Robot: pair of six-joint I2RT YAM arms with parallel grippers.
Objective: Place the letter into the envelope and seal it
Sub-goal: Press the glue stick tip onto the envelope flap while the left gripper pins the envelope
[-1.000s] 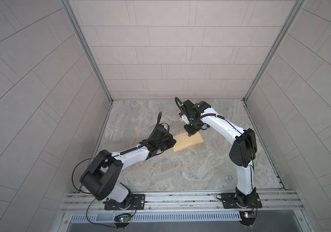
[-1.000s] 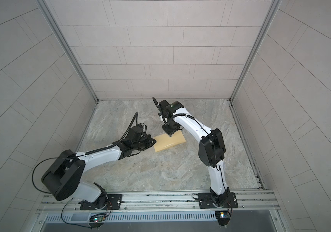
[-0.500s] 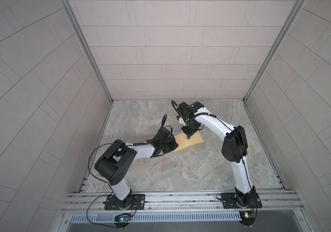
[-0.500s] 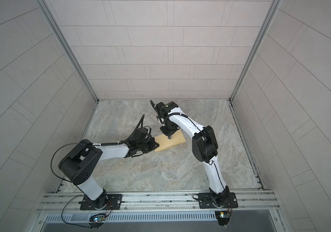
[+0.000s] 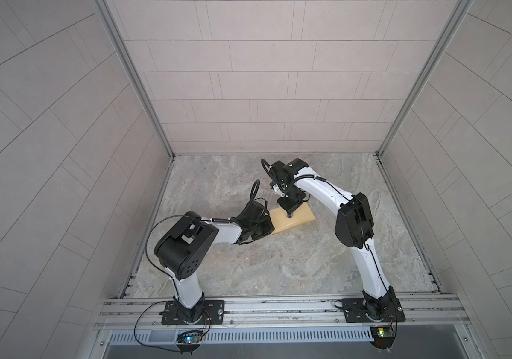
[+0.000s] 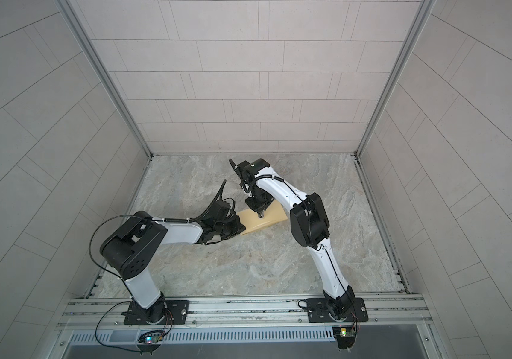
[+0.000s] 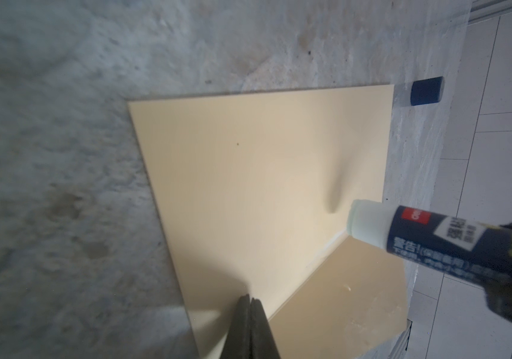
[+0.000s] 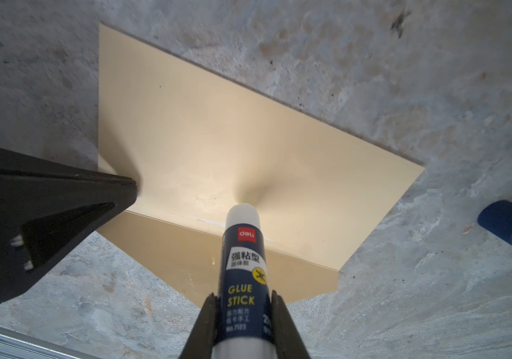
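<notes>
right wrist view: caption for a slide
Right gripper holds an uncapped glue stick at the flap fold of the envelope; shut left gripper rests on its edge, blue cap lies aside.

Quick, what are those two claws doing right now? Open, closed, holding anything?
Left gripper: shut, holding nothing, tips on the envelope.
Right gripper: shut on the glue stick, its tip on the envelope.

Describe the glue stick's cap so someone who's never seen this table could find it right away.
Find the yellow-tan envelope lying on the grey marbled table. Just beyond one corner, on bare table, lies the cap. It is a short dark blue cylinder on its side, lying loose, unlike the longer labelled glue stick clamped in the right gripper.
</notes>
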